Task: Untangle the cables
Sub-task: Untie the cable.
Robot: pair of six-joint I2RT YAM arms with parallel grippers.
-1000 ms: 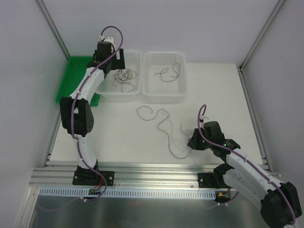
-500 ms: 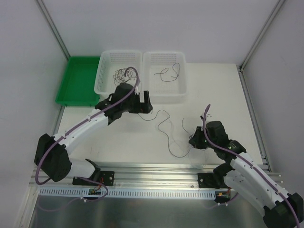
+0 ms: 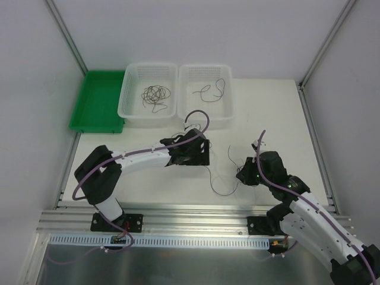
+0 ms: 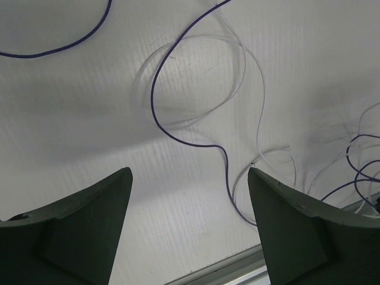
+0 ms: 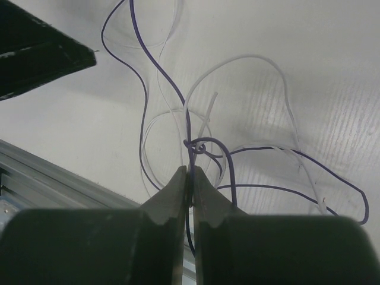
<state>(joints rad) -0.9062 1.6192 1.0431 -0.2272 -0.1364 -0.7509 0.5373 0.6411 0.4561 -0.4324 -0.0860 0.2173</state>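
Note:
Thin cables lie loose on the white table; a dark one [image 3: 221,193] curves between my two grippers. In the left wrist view a dark purple cable [image 4: 178,127] and a whitish cable [image 4: 259,119] loop on the table beyond my left gripper [image 4: 190,173], which is open and empty above them [image 3: 200,159]. My right gripper [image 5: 190,173] is shut on the dark purple cable [image 5: 140,59], just below a small knot [image 5: 199,146] where it crosses a whitish cable [image 5: 279,77]. It sits at the table's right front [image 3: 241,176].
Two white baskets stand at the back: the left one [image 3: 127,89] holds a small tangle of cables [image 3: 155,95], the right one [image 3: 228,77] a single dark cable [image 3: 211,89]. A green tray [image 3: 95,101] is at the back left. A metal rail [image 3: 190,212] runs along the front edge.
My left arm has swung from the left basket down to the middle of the table, over the loose cables. My right gripper has stayed almost in place, still shut.

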